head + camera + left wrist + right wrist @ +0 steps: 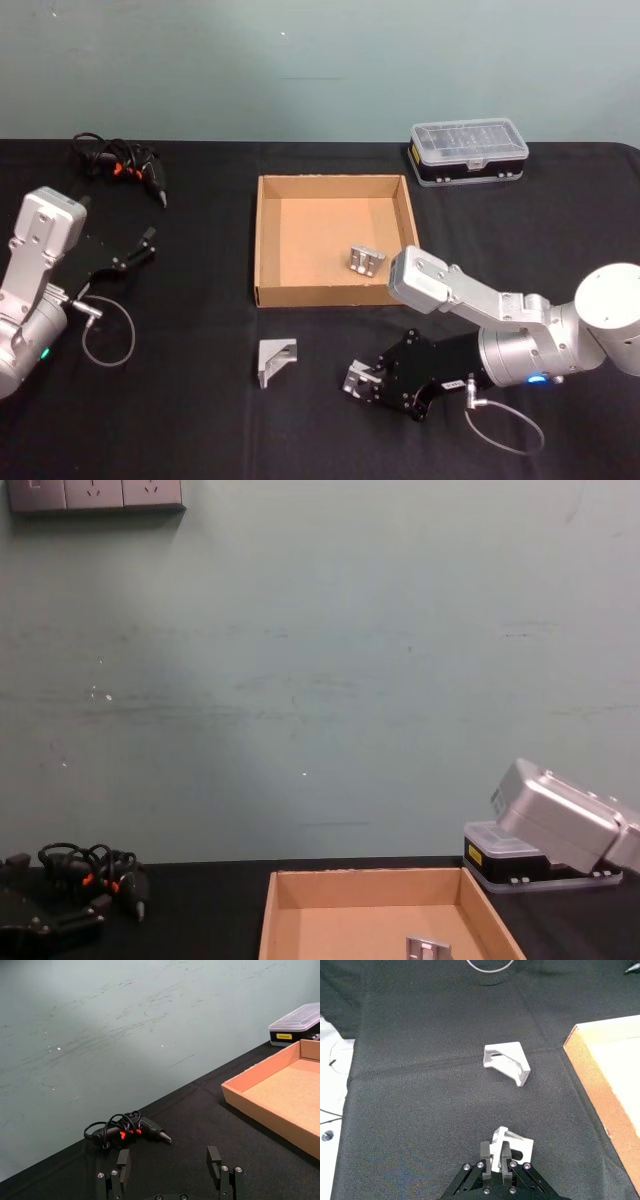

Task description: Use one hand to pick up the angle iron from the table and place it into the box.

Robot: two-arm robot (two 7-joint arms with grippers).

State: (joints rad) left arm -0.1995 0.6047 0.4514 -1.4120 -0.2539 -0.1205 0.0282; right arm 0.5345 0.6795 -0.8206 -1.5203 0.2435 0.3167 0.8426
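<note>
The right gripper (pixel 360 382) is low over the black table (pixel 200 420), in front of the tan box (pixel 330 296), and is shut on a small silver angle iron (pixel 357 378). The right wrist view shows the fingers (pixel 485 1156) clamped on that angle iron (pixel 516 1143), with the box wall (pixel 592 1080) off to one side. A second angle iron (pixel 276 360) lies loose on the table left of the gripper, also seen as the bracket (pixel 506 1061) ahead of the fingers. A third angle iron (pixel 366 260) rests inside the box. The left gripper (pixel 145 245) is parked open at the table's left.
A clear-lidded plastic case (pixel 468 152) stands at the back right behind the box. A black corded tool (pixel 125 162) lies at the back left, ahead of the left gripper (pixel 168 1160). Loose grey cable loops (pixel 108 340) hang from each arm onto the table.
</note>
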